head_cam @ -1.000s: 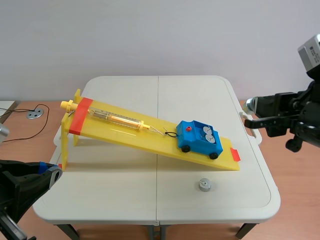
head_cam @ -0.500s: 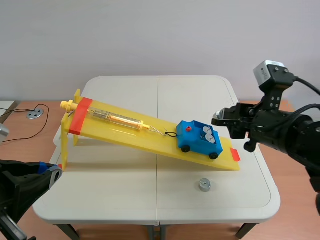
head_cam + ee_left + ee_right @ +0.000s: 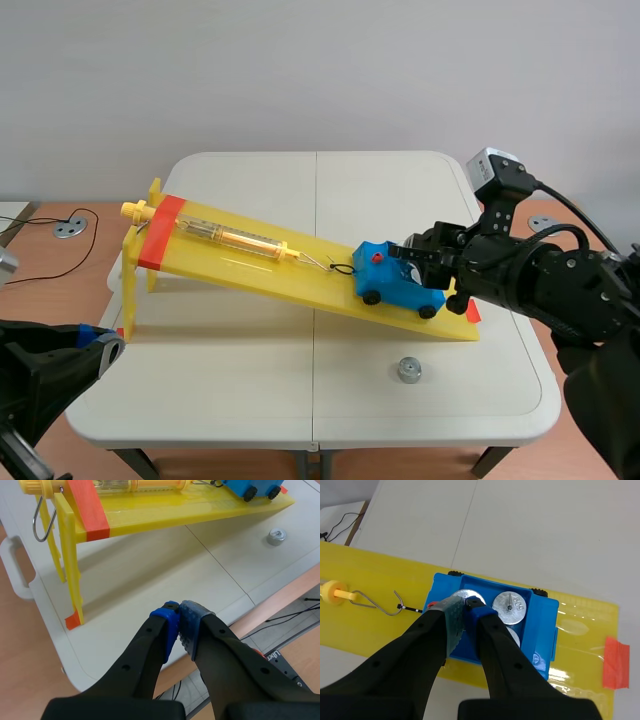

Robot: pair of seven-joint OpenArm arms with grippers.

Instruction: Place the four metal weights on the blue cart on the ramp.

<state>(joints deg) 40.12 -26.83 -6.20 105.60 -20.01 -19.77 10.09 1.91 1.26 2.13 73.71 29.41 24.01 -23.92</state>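
From my station the white folding table [image 3: 250, 380] fills most of the scene view, and the long yellow plastic ramp [image 3: 230, 262] lies across it, high on its legs at the left and sloping down to the table at the right. The black right arm [image 3: 560, 285] comes in low from the right side and ends over the lower part of the ramp. The black left arm [image 3: 50, 360] sits at the near left corner, well apart from everything on the ramp. A clear tube spring scale with yellow ends [image 3: 235, 238] lies along the upper half of the ramp. Below it, on the lower half of the ramp, stands the blue plastic cart [image 3: 385, 280]. The right end effector [image 3: 465, 607] hangs directly over the cart's open tray with its fingers drawn close, pinched, as far as I can see, on the top of a round silver metal weight [image 3: 467, 594] at the tray's uphill end. A second weight [image 3: 510, 605] lies flat in the tray just beside it, and a third weight [image 3: 514, 636] shows only as a sliver past my finger. The left end effector [image 3: 179, 611] is closed on nothing, pads touching, above the table's near edge. The fourth weight [image 3: 408, 370] stands alone on the table, in front of the ramp's low end.
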